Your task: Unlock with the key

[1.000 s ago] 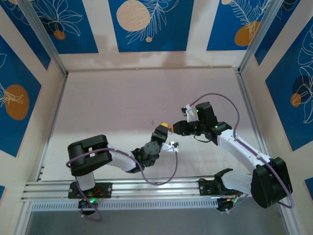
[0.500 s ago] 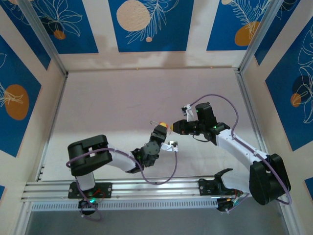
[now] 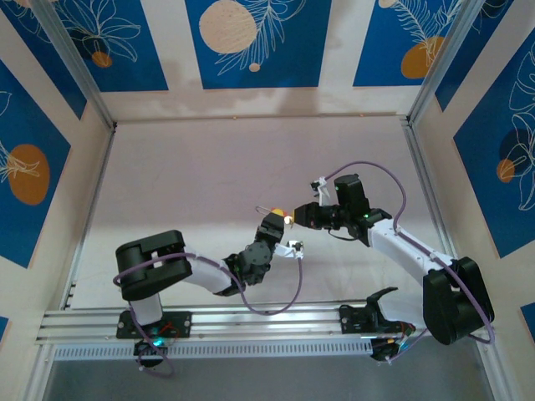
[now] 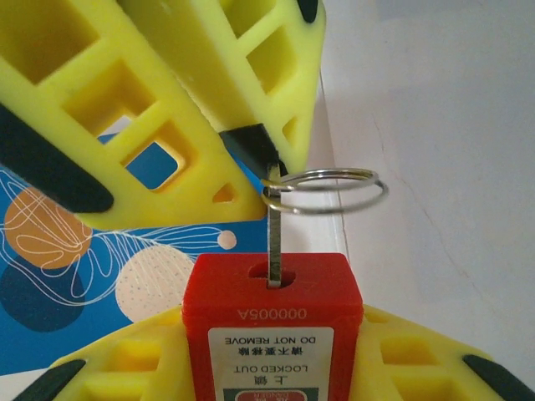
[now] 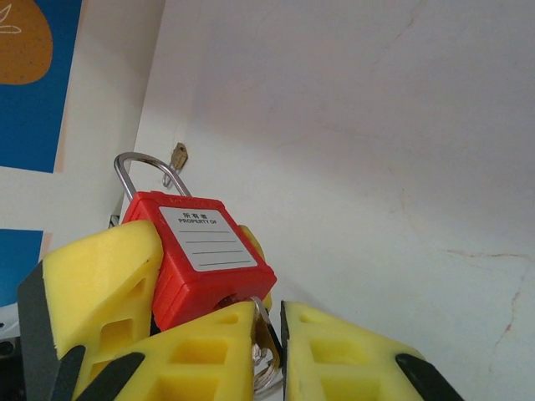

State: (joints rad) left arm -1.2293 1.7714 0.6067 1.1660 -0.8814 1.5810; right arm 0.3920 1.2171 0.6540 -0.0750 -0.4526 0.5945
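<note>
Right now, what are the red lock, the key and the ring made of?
The lock has a red body that looks like smooth, matte plastic: even colour, no metal glint. Its shackle looks like polished steel, silvery and shiny. The key is thin flat metal, dull grey-gold here; which metal, I can't tell. The ring is bright silver wire, probably steel.

Black-and-white arms (image 3: 401, 248), purple cables (image 3: 368, 164); yellow latticed fingers (image 5: 334, 330), black pads (image 4: 50, 167).

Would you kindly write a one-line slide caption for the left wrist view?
The left gripper grips the padlock; the right gripper holds the key, ring attached, in its keyhole.
</note>
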